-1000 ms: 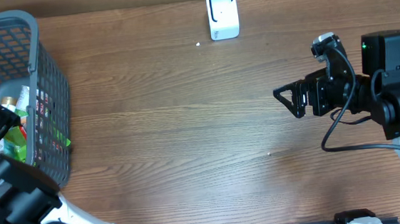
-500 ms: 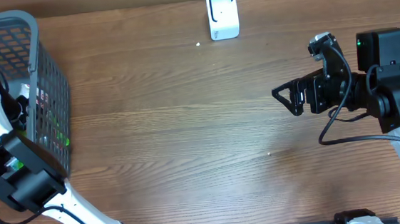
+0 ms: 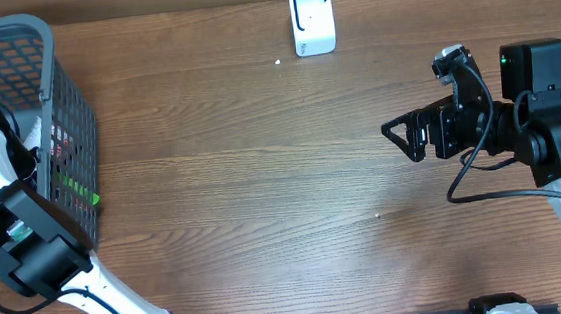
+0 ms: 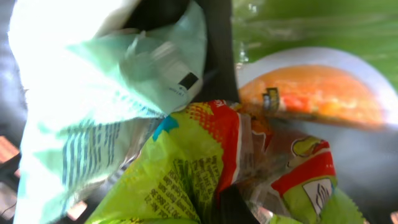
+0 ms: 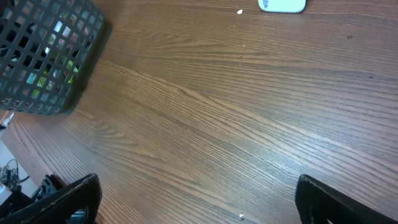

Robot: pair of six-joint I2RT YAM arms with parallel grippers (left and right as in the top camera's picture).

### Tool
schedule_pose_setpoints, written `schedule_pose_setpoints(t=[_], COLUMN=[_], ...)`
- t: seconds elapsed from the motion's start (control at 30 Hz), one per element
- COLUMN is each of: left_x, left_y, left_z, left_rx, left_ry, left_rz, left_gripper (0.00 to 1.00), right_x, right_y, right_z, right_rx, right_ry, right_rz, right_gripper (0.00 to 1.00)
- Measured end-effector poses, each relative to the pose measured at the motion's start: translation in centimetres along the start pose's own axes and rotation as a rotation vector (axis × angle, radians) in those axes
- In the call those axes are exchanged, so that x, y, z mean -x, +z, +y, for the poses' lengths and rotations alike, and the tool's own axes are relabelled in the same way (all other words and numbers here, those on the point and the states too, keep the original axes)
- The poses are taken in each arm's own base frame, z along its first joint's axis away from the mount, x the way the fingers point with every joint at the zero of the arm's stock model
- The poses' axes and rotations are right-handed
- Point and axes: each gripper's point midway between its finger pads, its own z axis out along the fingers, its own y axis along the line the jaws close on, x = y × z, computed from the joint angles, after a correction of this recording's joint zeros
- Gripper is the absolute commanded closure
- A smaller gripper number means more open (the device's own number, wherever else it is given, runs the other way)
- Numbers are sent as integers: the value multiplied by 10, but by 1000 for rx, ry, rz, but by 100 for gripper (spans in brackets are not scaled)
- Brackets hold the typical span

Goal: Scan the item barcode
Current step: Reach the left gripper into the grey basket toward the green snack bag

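Left pincer (image 4: 227, 152) is pressed together deep inside the wire basket (image 3: 47, 55) at the table's (image 3: 264, 198) left edge. It appears to be pinching the crumpled foil of a green, yellow and red snack packet (image 4: 186, 168). The foil bunches between the two dark fingers (image 4: 214, 50), which suggests a grip rather than mere contact. How secure that grip is cannot be confirmed.

A pale mint packet (image 4: 106, 93) lies against the gripped packet. An orange-printed item (image 4: 311, 99) sits just beside both. No barcode is legible on the gripped packet.

Right pincer (image 3: 404, 137) is spread wide and empty, hovering near the table's right edge, well apart from the basket.

The white scanner (image 3: 312, 19) stands at the far edge. Judgement: the arm is low in the basket to pick out one item, and the scan is not yet done.
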Motion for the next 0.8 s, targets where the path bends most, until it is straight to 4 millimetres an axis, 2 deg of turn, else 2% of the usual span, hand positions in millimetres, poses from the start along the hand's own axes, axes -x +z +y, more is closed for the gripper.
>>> schedule_pose_setpoints(t=[0.13, 0.23, 0.47, 0.6, 0.63, 0.73, 0.77, 0.8], left_x=[-2, 3, 23, 13, 10, -7, -17, -20], left_y=[-24, -54, -152, -201, -212, -251, -270, -274], left_z=[4, 6, 9, 5, 4, 5, 10, 12], left_rx=[0, -9, -106, -173, -184, -223, -243, -249], left_ry=[2, 2, -33, -25, -22, -12, -17, -21], left_rz=[12, -23, -266, -392, -420, -521, -570, -581], left_gripper=[96, 96, 96, 96, 92, 59, 48, 42], right_x=[0, 0, 0, 0, 0, -1, -2, -2], right_y=[0, 0, 0, 0, 0, 0, 0, 0], right_z=[0, 0, 0, 0, 0, 0, 0, 0], right_rx=[-1, 0, 0, 0, 0, 0, 0, 0], right_ry=[0, 0, 0, 1, 1, 2, 4, 6], right_rz=[-1, -1, 1, 0, 1, 2, 6, 8], right_gripper=[0, 0, 0, 0, 0, 0, 0, 0])
